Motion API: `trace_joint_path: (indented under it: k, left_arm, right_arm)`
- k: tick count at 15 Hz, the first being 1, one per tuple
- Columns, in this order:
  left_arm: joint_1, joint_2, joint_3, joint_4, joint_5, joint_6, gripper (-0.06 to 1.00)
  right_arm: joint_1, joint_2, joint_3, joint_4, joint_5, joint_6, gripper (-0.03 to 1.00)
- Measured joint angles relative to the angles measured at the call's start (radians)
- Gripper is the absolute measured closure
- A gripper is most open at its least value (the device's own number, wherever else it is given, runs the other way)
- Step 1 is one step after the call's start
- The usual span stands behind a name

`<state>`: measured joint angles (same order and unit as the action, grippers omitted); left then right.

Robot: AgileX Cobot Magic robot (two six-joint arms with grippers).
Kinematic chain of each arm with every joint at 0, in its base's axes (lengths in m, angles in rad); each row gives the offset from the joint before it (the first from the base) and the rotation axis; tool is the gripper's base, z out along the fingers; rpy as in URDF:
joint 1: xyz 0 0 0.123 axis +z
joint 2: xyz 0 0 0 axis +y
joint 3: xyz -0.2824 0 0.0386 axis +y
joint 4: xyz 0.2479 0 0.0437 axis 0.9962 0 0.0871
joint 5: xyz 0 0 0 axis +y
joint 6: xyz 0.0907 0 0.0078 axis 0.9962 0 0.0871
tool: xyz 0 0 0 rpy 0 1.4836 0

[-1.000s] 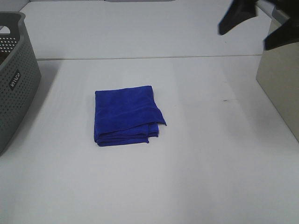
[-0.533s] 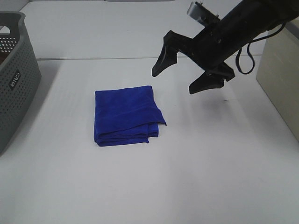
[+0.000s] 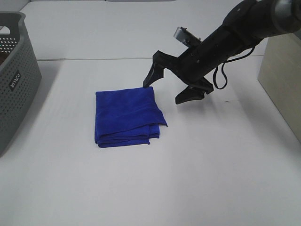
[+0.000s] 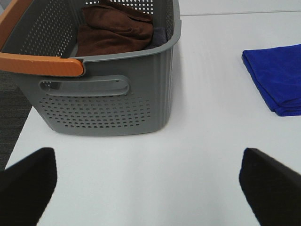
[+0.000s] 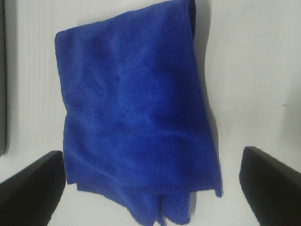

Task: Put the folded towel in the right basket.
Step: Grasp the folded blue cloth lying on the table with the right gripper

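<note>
**Open right gripper poised beside a folded blue towel on a white table**

A folded towel, deep blue, lies flat on a white table, a little left of the middle in the high view. It is folded into a rough square, with the layered edges showing along its near side and its near right corner sticking out slightly.

The right gripper, black, reaches in from the upper right on a dark arm. Its jaws are spread wide and hold nothing. One fingertip is at the towel's far right corner and the other is over bare table just to the right of the towel; whether either touches cannot be told. In the right wrist view the towel fills the space between the two fingers.

The left gripper shows only in its own wrist view, its two dark fingers far apart and empty above the table.

A grey perforated basket stands at the left edge of the table, well apart from the towel. It has an orange handle and holds a brown cloth.

A beige container with flat sides stands at the right edge, partly out of view and well apart from the towel.
</note>
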<state>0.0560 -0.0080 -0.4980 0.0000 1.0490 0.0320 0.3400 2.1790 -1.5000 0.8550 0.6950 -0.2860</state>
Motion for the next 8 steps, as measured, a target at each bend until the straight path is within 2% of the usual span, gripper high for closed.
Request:
trace_joint_path:
  k: [2,8]
  left_arm:
    - [0.0,0.0,0.0,0.0,0.0,0.0,-0.03]
    - [0.0,0.0,0.0,0.0,0.0,0.0,-0.03]
  right_arm:
    - [0.0,0.106,-0.086,-0.005,0.028,-0.001,0.02]
    - [0.0,0.163,-0.12,0.003,0.066,0.011,0.02]
